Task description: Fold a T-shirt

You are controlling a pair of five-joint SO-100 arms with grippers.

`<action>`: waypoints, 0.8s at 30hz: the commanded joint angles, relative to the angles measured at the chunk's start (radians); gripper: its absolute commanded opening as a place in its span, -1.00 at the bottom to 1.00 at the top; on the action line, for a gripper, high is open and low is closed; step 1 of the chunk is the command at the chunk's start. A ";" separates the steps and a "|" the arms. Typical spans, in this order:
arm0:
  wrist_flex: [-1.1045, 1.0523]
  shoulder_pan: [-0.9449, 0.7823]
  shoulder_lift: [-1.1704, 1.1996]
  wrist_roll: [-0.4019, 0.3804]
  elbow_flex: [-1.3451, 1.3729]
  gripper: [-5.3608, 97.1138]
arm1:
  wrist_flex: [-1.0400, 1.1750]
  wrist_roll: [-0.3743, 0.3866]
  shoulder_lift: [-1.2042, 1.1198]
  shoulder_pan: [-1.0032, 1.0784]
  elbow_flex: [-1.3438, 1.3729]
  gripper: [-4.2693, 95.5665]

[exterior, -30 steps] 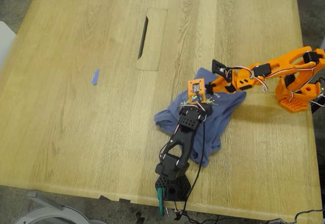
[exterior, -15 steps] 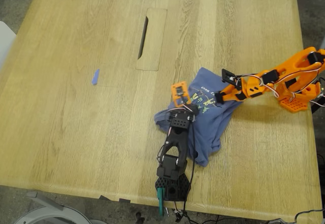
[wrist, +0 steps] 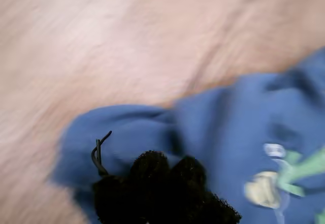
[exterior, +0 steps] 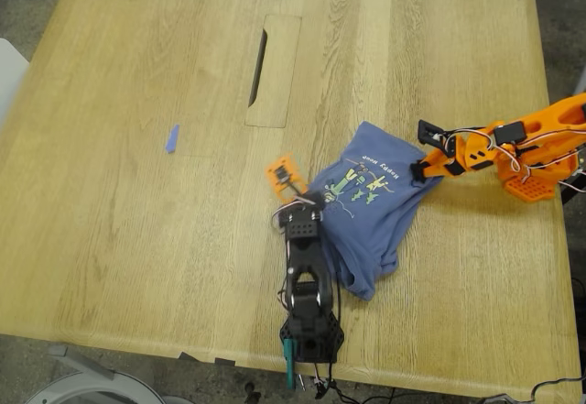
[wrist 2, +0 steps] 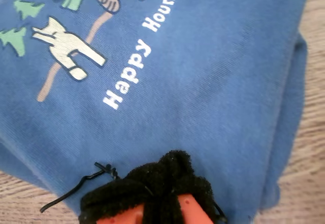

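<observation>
The slate-blue T-shirt [exterior: 366, 221] lies crumpled on the wooden table [exterior: 137, 221], right of centre in the exterior view, with its cartoon print [exterior: 359, 182] facing up. My first gripper [exterior: 309, 201], on the black arm, sits at the shirt's edge on the exterior view's left. Its black fuzzy pads [wrist: 152, 170] are pressed together over the blue cloth [wrist: 228, 127]. My second gripper [exterior: 421, 171], on the orange arm, rests at the shirt's corner on the exterior view's right. It [wrist 2: 167, 176] is shut, lying on the fabric [wrist 2: 213, 71] below the "Happy Hour" text. Whether either pinches cloth is hidden.
A small blue scrap [exterior: 171, 138] lies on the exterior view's left. A cable slot [exterior: 259, 65] is cut into the tabletop behind the shirt. The black arm's base [exterior: 309, 335] stands at the near edge, the orange base [exterior: 536, 182] at the exterior view's right edge.
The orange arm drew back towards the exterior view's right, off the middle of the shirt. The black arm swung towards that view's left. The print is now uncovered.
</observation>
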 commanded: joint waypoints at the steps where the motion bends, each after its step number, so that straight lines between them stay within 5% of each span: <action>1: 0.051 -0.057 0.146 0.011 0.003 -0.90 | 0.043 -0.002 0.032 0.051 -0.014 -0.92; 13: 0.216 -0.388 0.509 0.074 0.133 -0.90 | 0.288 -0.130 0.051 0.517 -0.158 -0.92; 24: 0.387 -0.718 1.000 0.179 0.324 -0.90 | 0.295 -0.241 0.215 1.111 -0.074 -0.92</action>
